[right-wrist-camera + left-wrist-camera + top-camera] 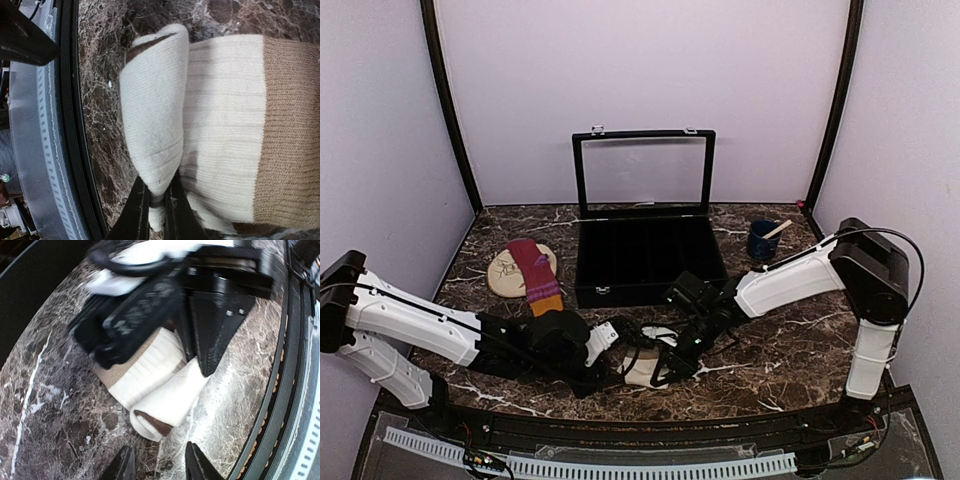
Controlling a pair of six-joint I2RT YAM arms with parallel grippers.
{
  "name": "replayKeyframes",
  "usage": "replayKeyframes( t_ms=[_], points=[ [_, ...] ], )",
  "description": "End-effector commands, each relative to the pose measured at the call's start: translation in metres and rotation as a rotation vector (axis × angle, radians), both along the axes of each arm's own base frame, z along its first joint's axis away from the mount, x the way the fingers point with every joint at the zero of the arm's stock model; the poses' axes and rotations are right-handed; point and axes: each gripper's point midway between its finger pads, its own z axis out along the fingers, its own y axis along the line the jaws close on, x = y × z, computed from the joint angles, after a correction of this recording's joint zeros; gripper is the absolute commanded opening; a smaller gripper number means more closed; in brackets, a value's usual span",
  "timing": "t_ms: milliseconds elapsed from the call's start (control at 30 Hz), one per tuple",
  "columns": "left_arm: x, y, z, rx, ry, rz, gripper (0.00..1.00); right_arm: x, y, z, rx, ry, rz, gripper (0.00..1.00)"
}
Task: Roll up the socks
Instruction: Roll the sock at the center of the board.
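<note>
The cream-beige sock (645,368) lies near the table's front edge, its end folded over into a short roll (170,400). My right gripper (156,200) is shut on that rolled end (152,120); the tan cuff (290,130) lies flat to the right. In the top view the right gripper (678,358) sits on the sock. My left gripper (156,467) is open and empty, just in front of the roll, and shows in the top view (605,345) left of the sock. The maroon-purple sock (535,270) with an orange end lies on the tan mat at the back left.
A black compartment box (645,255) with its glass lid raised stands at the middle back. A blue cup (762,240) with a wooden stick stands at the back right. The tan oval mat (505,272) lies at the back left. The table's black front rail (280,390) runs close by.
</note>
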Motion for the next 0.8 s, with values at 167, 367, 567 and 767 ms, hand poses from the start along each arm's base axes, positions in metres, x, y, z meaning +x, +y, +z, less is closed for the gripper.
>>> replayKeyframes(
  t_ms=[167, 367, 567, 767],
  points=[
    [-0.011, -0.017, -0.006, 0.116, -0.173, -0.153, 0.38, -0.023, -0.027, -0.022, -0.152, 0.193, -0.007, 0.00],
    [-0.005, -0.027, -0.006, 0.151, -0.249, -0.207, 0.39, -0.024, -0.028, -0.020, -0.158, 0.220, -0.004, 0.00],
    [-0.007, -0.038, -0.009, 0.172, -0.269, -0.282, 0.40, -0.023, -0.029, -0.021, -0.165, 0.233, 0.001, 0.00],
    [-0.020, -0.045, -0.016, 0.182, -0.226, -0.371, 0.40, -0.018, -0.029, -0.021, -0.164, 0.245, -0.002, 0.00]
  ],
)
